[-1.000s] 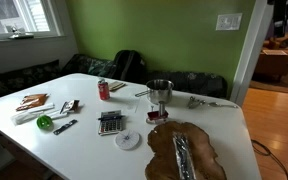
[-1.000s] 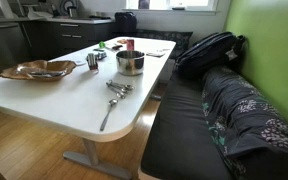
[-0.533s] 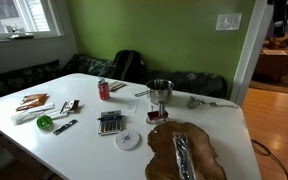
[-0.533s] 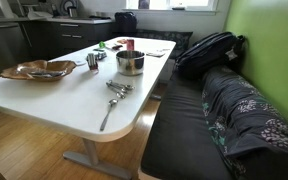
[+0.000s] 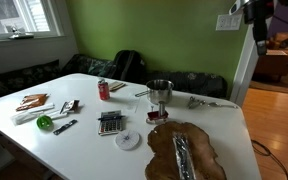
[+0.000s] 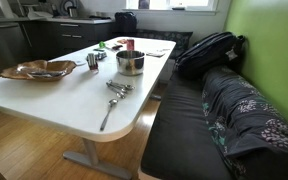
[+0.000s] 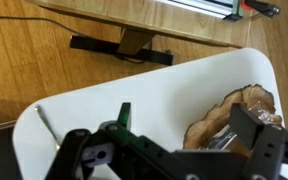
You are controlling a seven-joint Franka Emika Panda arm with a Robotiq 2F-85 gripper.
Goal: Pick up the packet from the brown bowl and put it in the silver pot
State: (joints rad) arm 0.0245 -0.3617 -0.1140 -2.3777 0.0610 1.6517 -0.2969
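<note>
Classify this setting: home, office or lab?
Most likely a home dining nook: a white table with a dark cushioned bench along it, and what look like dark kitchen cabinets with a cluttered counter behind.

On my wrist camera the hand [image 7: 164, 148] is mostly black, with blocky grey fingers [image 7: 72, 152] at both sides of the picture. A small green piece [image 7: 124, 114] sticks up from its housing, near a pale round fitting [image 7: 96, 155]. In an exterior view I see the dark gripper with a finger pointing down.
</note>
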